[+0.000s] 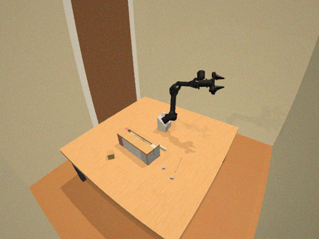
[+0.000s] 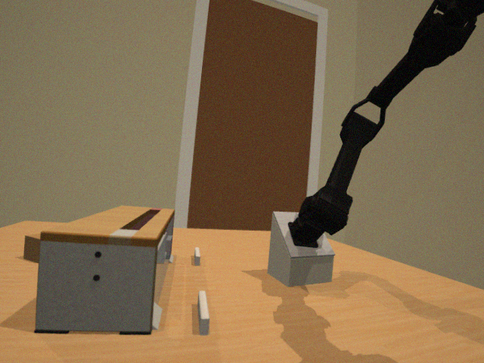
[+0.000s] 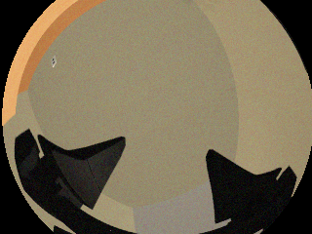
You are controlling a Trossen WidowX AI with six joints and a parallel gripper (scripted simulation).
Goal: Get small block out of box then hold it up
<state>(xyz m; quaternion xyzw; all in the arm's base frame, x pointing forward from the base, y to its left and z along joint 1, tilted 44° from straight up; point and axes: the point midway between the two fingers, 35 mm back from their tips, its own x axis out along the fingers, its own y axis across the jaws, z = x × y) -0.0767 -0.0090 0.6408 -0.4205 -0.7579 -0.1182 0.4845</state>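
The box [image 1: 137, 142] [image 2: 95, 302] stands on the table [image 1: 146, 193] [image 2: 242, 336], with an orange top, grey end wall and a long slot in its top. Its clear front faces the arm's base and is seen only edge-on in the exterior view. The small block on the shelf cannot be made out in any view. My gripper [image 1: 223, 82] [image 3: 167, 149] is open and empty, high above the table and well away from the box. It is out of frame in the exterior view.
A brown cube [image 1: 110, 155] [image 2: 31, 248] lies beyond the box's back. Two small grey pieces [image 1: 163, 167] [image 1: 171, 177] and a thin rod [image 1: 177, 165] lie past its grey end. White bars [image 2: 203, 312] [image 2: 197, 256] stand between the box and the grey arm base [image 1: 162, 127] [image 2: 310, 271].
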